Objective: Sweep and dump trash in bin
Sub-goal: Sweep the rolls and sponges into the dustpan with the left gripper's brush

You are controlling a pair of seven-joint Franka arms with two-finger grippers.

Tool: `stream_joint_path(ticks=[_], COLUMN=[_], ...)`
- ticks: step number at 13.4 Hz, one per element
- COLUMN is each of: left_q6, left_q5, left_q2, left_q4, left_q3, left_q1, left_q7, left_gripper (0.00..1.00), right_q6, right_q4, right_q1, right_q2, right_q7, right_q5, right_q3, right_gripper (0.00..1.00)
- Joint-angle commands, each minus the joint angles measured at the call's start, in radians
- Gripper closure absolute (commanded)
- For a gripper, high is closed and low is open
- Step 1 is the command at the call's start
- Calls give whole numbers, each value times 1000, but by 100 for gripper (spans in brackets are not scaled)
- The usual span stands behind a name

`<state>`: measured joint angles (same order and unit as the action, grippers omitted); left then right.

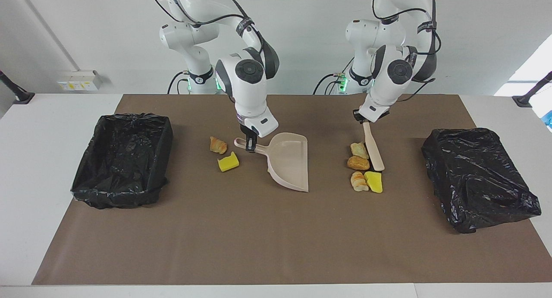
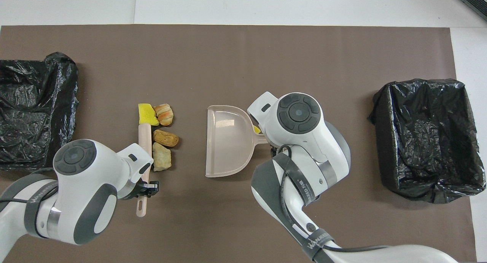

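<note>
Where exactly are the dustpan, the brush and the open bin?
dustpan (image 1: pixel 290 160), facing view, on its flat tray.
brush (image 1: pixel 373 151), facing view, on its beige stem beside the trash.
open bin (image 2: pixel 426 135), overhead view, on its black liner inside.

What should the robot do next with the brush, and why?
Probably sweep sideways. The left gripper holds the brush right beside four trash lumps, and the dustpan, held by the right gripper, lies open toward them. Pushing the lumps toward the pan looks like the next step.
</note>
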<state>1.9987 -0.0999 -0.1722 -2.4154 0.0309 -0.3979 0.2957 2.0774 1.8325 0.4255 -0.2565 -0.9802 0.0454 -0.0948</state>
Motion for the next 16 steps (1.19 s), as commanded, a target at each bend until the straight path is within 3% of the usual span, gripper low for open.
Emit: stream_joint_path(ticks=[1, 4, 7, 10, 16], left_q6=[34, 48, 114, 101, 115], left_q5=[-55, -116, -158, -192, -267], left_q2=[-27, -24, 0, 43, 39], left_q4=[-25, -19, -13, 54, 96], left_q3=[12, 11, 11, 11, 3], left_q1=[-84, -154, -252, -269, -311], left_q7=[16, 22, 84, 111, 181], left_gripper=[100, 100, 100, 100, 100], right_q6=[36, 39, 84, 92, 89], right_q4=[16, 19, 28, 34, 34], right_q1=[-8, -25, -39, -44, -50], right_q2=[-17, -20, -21, -21, -21], right_q7=[-73, -167, -183, -201, -204], right_q5=[-32, -125, -133, -156, -156], right_q3=[-3, -2, -3, -3, -3], right_gripper=[100, 100, 100, 100, 100])
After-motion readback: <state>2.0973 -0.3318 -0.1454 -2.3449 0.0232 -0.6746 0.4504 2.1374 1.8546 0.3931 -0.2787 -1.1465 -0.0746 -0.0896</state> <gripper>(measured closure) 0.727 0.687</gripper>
